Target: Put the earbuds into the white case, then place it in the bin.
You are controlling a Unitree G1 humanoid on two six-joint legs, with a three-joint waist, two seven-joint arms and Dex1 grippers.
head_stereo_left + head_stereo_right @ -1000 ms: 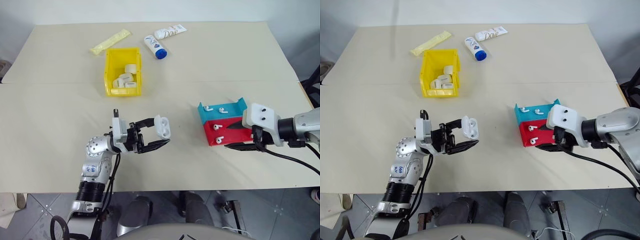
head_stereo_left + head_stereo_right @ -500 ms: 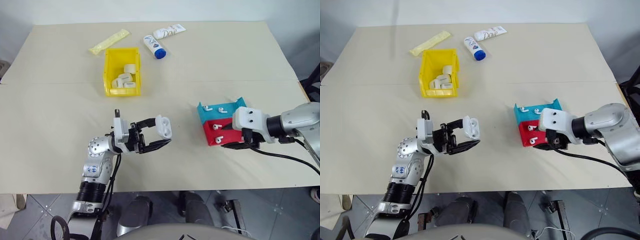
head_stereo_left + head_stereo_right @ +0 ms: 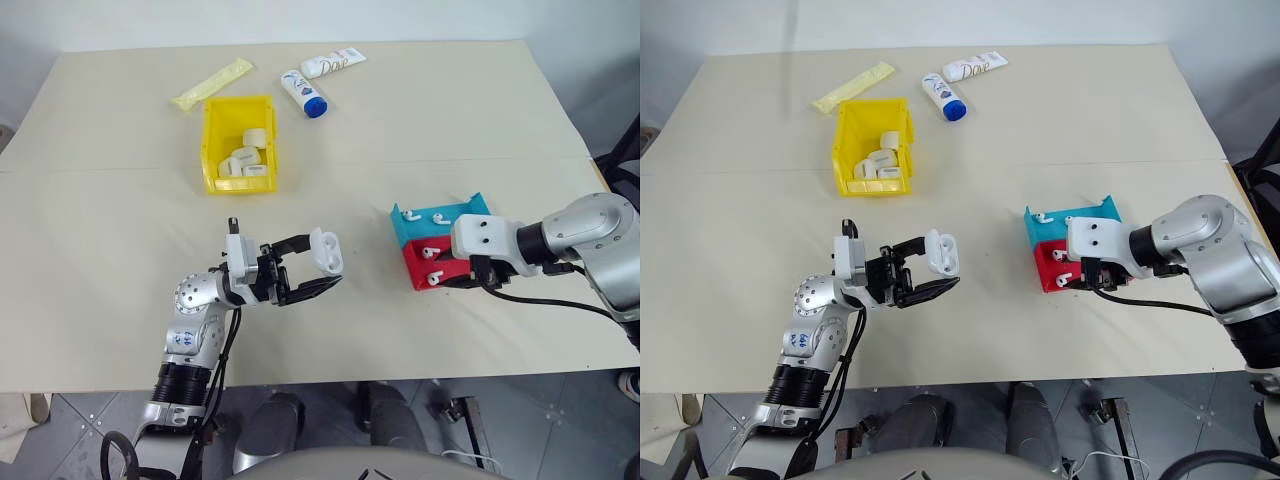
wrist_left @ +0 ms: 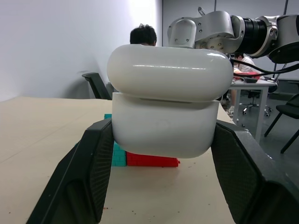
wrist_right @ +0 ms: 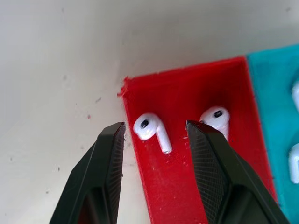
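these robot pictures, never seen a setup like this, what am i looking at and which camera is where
It is a two-armed humanoid robot at a beige table. The two wide pictures come from its head, looking down; the two close-ups come from cameras on its wrists.

The left gripper is shut on the white case, seen large in the left wrist view. The right gripper hangs open over an earbud in the red half of the blue-and-red tray, which holds four earbuds.

Farther back stand the yellow bin with small white items inside, a Dove tube, a blue-capped bottle and a yellow packet.
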